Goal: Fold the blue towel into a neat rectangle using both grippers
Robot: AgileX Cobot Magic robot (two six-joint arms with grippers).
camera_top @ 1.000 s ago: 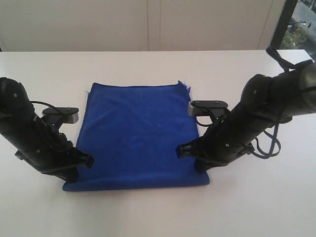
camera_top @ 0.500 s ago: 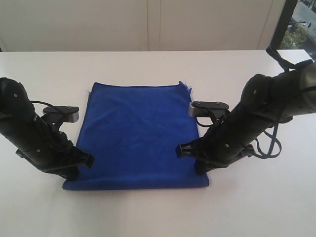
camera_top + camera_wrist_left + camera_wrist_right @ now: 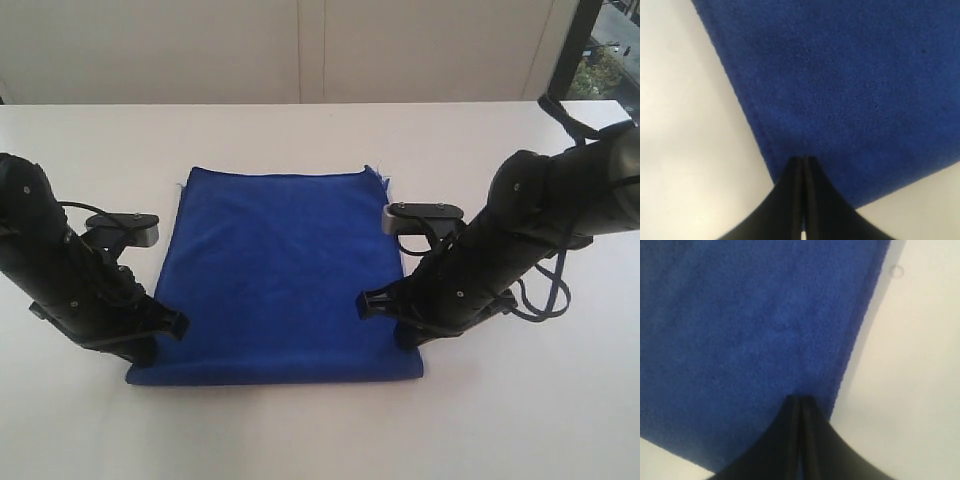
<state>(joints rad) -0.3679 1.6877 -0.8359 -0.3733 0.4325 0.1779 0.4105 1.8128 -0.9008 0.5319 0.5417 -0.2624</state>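
Nearest lies bare white table (image 3: pixel 300 430), then the near hem of the towel (image 3: pixel 275 270). At the near left corner the left gripper (image 3: pixel 803 159) points down onto the cloth. Its black fingers (image 3: pixel 785 200) are nearly shut with a slight gap, tips touching the towel just inside the corner. Whether any cloth is nipped between them cannot be told. The right gripper (image 3: pixel 799 398) stands by the near right corner, just inside the side hem. Its fingers (image 3: pixel 815 445) are pressed together, tips on the cloth. The left arm (image 3: pixel 60 270) and right arm (image 3: pixel 530 230) slope up and outward, each on its own side. Between them the towel lies flat on the table, a blue rectangle spread open. At its far right corner a loose thread (image 3: pixel 380 178) sticks out. Beyond is more table, then a pale wall (image 3: pixel 300 50).
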